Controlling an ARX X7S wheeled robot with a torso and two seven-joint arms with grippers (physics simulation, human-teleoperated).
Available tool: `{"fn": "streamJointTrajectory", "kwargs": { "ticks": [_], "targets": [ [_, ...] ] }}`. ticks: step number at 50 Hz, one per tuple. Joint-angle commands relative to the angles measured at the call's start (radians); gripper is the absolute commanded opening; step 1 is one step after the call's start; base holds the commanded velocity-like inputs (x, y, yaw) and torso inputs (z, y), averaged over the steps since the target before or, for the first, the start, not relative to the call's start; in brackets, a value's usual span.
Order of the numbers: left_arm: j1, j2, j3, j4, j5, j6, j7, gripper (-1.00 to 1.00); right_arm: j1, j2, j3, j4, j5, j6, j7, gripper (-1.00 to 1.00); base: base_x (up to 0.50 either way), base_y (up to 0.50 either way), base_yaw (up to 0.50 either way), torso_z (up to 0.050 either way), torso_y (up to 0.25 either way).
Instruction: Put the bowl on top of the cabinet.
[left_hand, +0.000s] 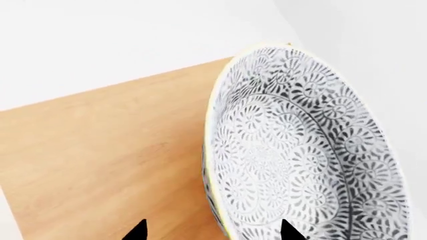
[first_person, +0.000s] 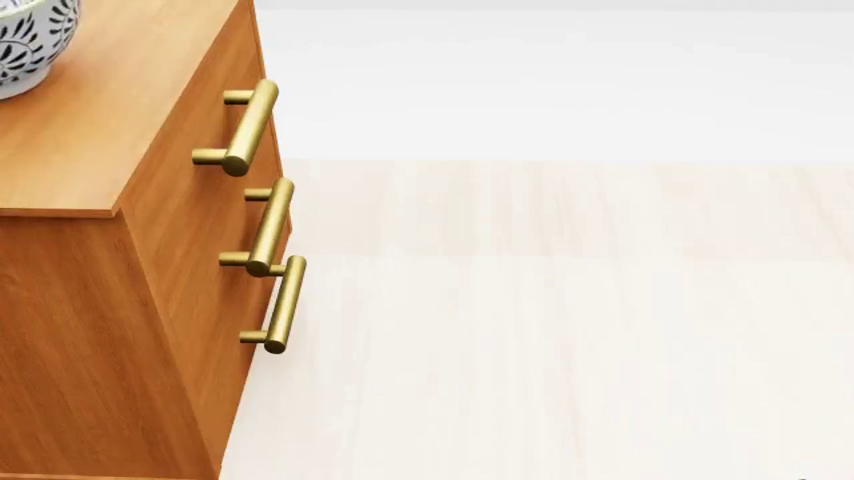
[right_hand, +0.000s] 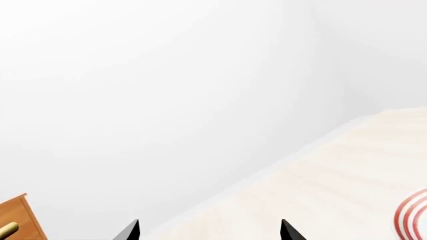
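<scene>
The bowl (first_person: 27, 45), white with a dense dark grey floral pattern, stands on the flat top of the orange-brown cabinet (first_person: 120, 110) at the head view's upper left corner. In the left wrist view the bowl (left_hand: 300, 150) fills the right half of the frame over the cabinet's wooden top (left_hand: 100, 165). My left gripper (left_hand: 213, 231) is open and straddles the bowl's rim: one fingertip (left_hand: 137, 231) is over the wood, the other inside the bowl. My right gripper (right_hand: 210, 231) is open with nothing between its tips, over the pale floor. Neither arm shows in the head view.
Three brass bar handles (first_person: 247, 125) stick out from the cabinet's front. Pale wood floor (first_person: 561, 330) stretches to its right. In the right wrist view a plate with red rings (right_hand: 413, 210) lies on the floor, and a cabinet corner (right_hand: 17, 217) shows at the edge.
</scene>
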Motion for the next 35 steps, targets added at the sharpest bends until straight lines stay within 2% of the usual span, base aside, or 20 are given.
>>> {"fn": "streamJointTrajectory", "kwargs": {
  "ticks": [1,17,19,35],
  "targets": [
    [-0.001,0.007,-0.006,-0.008,0.013,0.022,0.000,1.00,0.001,-0.007,0.004,0.003,-0.010,0.000,-0.011,1.00,0.00,0.00,0.00,0.000,0.000],
    [-0.005,0.003,-0.004,-0.005,0.015,0.018,-0.011,1.00,0.001,-0.008,0.006,0.002,-0.010,0.001,-0.011,1.00,0.00,0.00,0.00,0.000,0.000],
    [-0.021,-0.006,-0.005,0.033,0.014,0.018,-0.054,1.00,-0.002,-0.006,0.006,-0.002,-0.006,-0.001,-0.014,1.00,0.00,0.00,0.00,0.000,0.000],
    [-0.037,-0.071,-0.017,0.203,0.002,0.022,-0.167,1.00,-0.033,-0.006,0.000,-0.028,-0.023,-0.018,-0.031,1.00,0.00,0.00,0.00,0.000,0.000]
  ]
}}
